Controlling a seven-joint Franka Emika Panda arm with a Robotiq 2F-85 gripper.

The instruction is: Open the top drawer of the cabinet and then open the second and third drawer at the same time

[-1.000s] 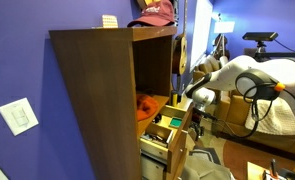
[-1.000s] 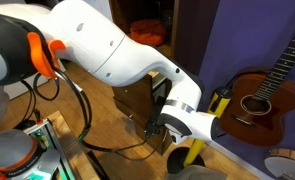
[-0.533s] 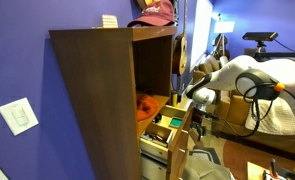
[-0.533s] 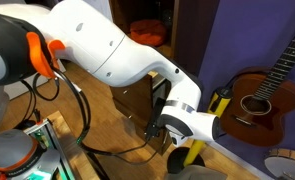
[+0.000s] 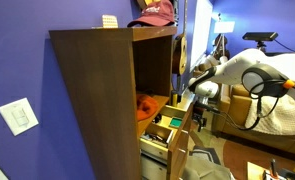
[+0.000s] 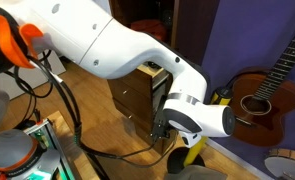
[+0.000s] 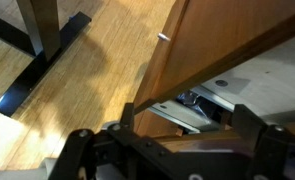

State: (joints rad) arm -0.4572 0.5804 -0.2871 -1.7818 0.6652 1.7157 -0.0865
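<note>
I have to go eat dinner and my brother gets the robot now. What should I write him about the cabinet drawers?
The gripper is low at the drawer fronts of the cabinet. It is open.
The cabinet stands against the purple wall. Its top drawer is partly pulled out, with things showing inside. A lower drawer also looks partly out, but that is unclear.
Not done yet: the top drawer is only partly open.
Left: pull the top drawer the rest of the way out, then open the second and third drawers together. First check how far out they already are.
</note>
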